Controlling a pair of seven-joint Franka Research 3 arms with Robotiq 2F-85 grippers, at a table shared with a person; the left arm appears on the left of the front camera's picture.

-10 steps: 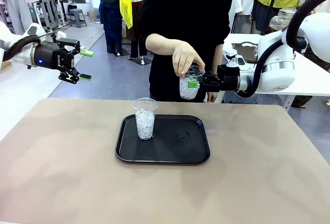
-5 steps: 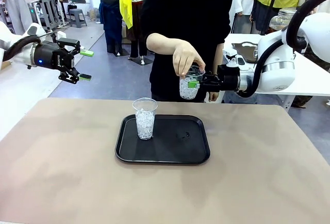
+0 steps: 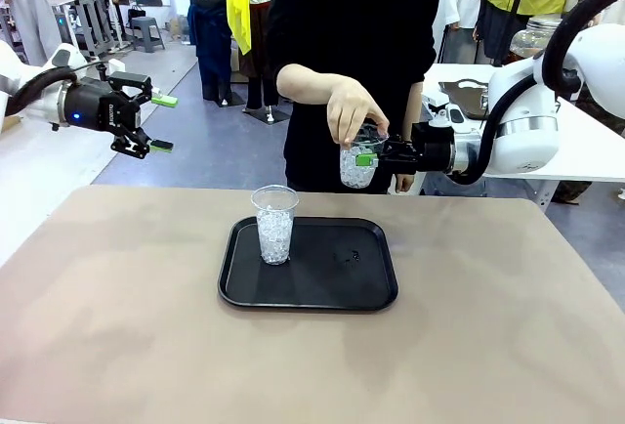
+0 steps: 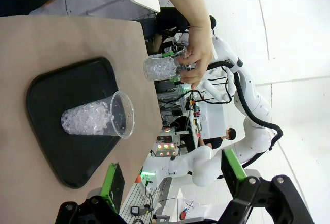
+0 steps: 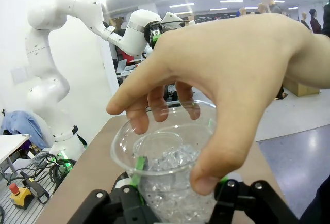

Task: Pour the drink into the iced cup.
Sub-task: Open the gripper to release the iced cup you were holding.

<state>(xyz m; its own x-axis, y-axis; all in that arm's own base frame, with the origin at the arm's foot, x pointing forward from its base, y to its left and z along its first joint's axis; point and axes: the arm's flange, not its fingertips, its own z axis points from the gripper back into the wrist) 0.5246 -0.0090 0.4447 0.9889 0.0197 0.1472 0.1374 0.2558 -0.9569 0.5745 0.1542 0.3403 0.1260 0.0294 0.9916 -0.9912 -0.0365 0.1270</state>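
Over the table's far edge, my right gripper is shut on a clear plastic cup of ice. A person's hand grasps this cup's rim from above. In the right wrist view the cup sits between my right gripper's green pads under the hand. A second iced cup stands upright on the left part of a black tray. My left gripper hangs open and empty, high at the far left. Its wrist view shows the tray cup and the held cup. The drink is out of view.
The tan table has bare room all around the tray. A white side table stands behind my right arm, with a glass jar beyond it. The person stands at the far edge, and other people are farther back.
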